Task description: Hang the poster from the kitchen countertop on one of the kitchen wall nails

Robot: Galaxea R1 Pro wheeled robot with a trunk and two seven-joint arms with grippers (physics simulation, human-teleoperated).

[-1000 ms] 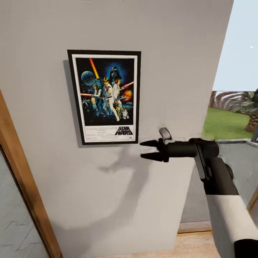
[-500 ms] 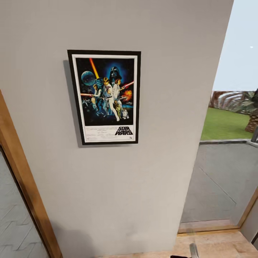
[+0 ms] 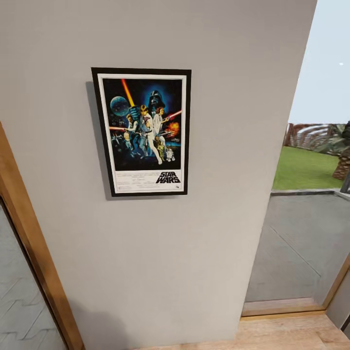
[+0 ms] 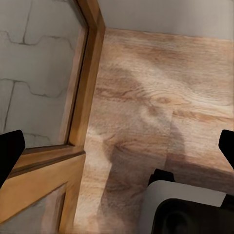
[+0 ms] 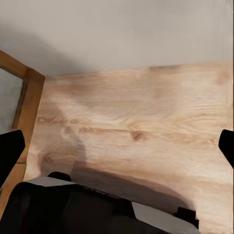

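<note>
Both end effectors, left (image 4: 117, 146) and right (image 5: 117, 146), spread wide, pointed down over the wooden floor (image 5: 146, 122).

poster (image 3: 141, 131): "star wars" logo, black block letters in two stacked lines, on white band at bottom right, under picture. left of logo and below it: rows of tiny credit print, too small to read. wall (image 3: 233, 73), wood frame (image 3: 29, 243), wood floor (image 5: 146, 126): no readable text. wrist views: no readable text or numbers.
</note>
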